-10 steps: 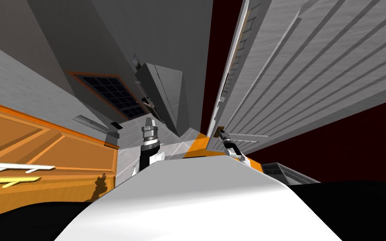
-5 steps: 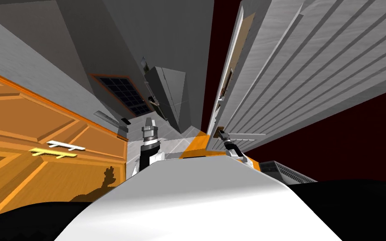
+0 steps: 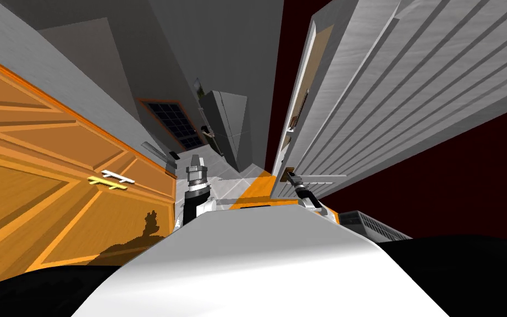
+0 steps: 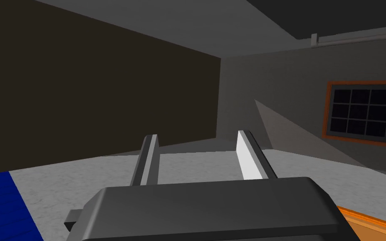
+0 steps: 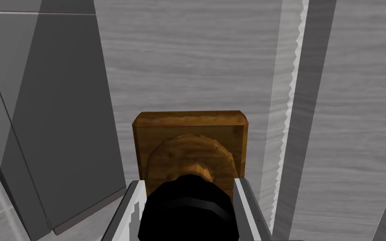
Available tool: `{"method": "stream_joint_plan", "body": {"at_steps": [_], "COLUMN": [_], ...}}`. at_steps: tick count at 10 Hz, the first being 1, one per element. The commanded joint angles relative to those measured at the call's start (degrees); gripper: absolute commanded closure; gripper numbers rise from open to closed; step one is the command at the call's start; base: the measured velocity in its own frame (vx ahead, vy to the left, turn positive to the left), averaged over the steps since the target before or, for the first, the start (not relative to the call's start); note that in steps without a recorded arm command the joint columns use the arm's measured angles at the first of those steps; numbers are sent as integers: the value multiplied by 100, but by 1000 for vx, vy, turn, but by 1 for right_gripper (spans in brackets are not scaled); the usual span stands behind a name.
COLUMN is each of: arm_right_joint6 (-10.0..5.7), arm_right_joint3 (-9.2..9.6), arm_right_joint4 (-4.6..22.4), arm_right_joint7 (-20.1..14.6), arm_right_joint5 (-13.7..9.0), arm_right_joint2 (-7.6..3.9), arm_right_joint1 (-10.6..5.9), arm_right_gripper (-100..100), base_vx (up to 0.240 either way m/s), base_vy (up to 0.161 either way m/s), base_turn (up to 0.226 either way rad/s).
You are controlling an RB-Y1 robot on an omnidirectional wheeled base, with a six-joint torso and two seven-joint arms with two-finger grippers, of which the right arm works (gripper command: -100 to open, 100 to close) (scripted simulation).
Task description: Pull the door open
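Right wrist view: right gripper [image 5: 190, 184] clamped on black knob [image 5: 188, 215]; left gripper [image 4: 196, 144] apart; door [image 5: 196, 62] looks partway open, more pull needed.

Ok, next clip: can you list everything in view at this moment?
door: one, grey, panelled, on my right
backplate: one, brown, on the door
knob: one, black, in front of the backplate
panelled front: one, orange, on my left
white handle: one, on the panelled front
yellow handle: one, beside the white handle
window: one, orange frame, dark panes, far wall
tall unit: one, grey, beside the window
grille: one, grey, low on my right
left gripper: open, holding nothing
right gripper: shut on the knob
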Motion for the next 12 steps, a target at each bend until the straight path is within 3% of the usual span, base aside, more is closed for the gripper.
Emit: {"method": "stream_joint_plan", "body": {"at_steps": [1, 6, 7, 12], "arm_right_joint6": [-80, -297, -251, -550], "arm_right_joint3": [93, 304, 272, 477], "arm_right_joint4": [-22, -75, -83, -64], "arm_right_joint7": [-105, -377, -329, -617], "arm_right_joint5": [27, 91, 83, 162], "arm_right_joint2": [-97, -384, -348, -648], "arm_right_joint1": [54, 191, 182, 315], "arm_right_gripper": [100, 100, 100, 100], "base_vx": [-208, -192, -81, -180], "base_vy": [-84, -69, -38, -66], "base_turn": [124, 111, 32, 126]}}
